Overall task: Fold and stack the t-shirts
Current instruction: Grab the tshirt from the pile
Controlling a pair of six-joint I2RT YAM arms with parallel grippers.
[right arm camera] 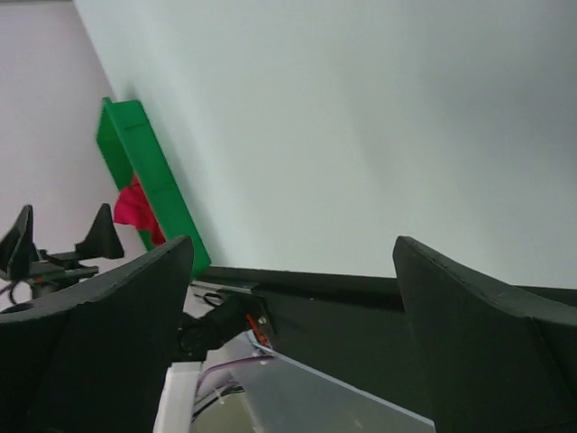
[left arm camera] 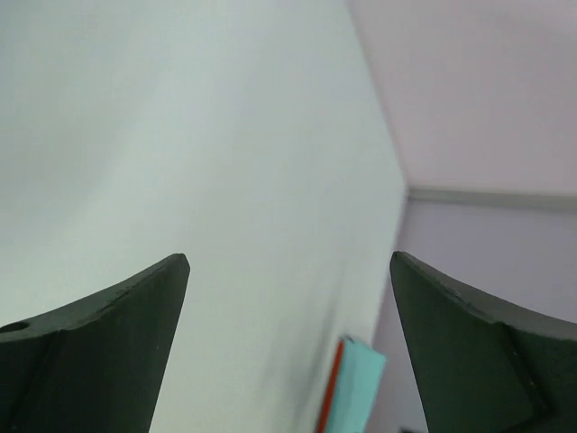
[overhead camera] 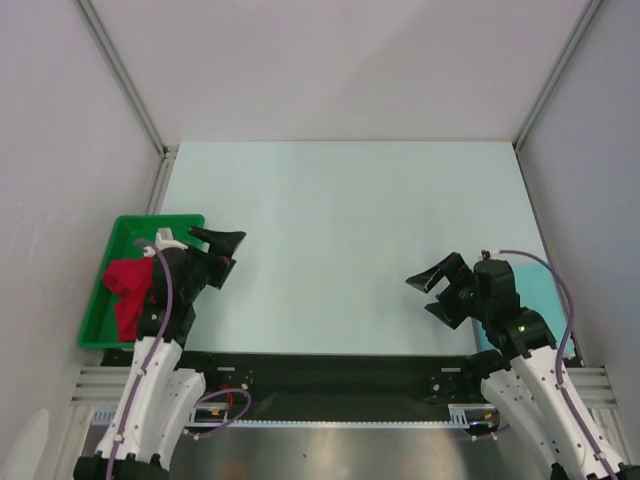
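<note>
Where the shirts lie: red shirt [overhead camera: 125,288] heaped in the tray [overhead camera: 150,222] at the left edge; teal shirt [overhead camera: 540,295] on top of another red one on the surface [overhead camera: 340,220], near right corner.
Textures: red cloth in the tray soft and crumpled; teal shirt a flat folded rectangle; tray shallow green plastic; surface pale, smooth.
Left jaws: black wedges, wide apart, empty.
Right jaws: black wedges, wide apart, empty.
Count: at least three shirts, one tray.

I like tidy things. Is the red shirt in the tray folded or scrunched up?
Scrunched up: the red t-shirt sits in a lumpy heap inside the green tray, with no flat, neat edges.
</note>
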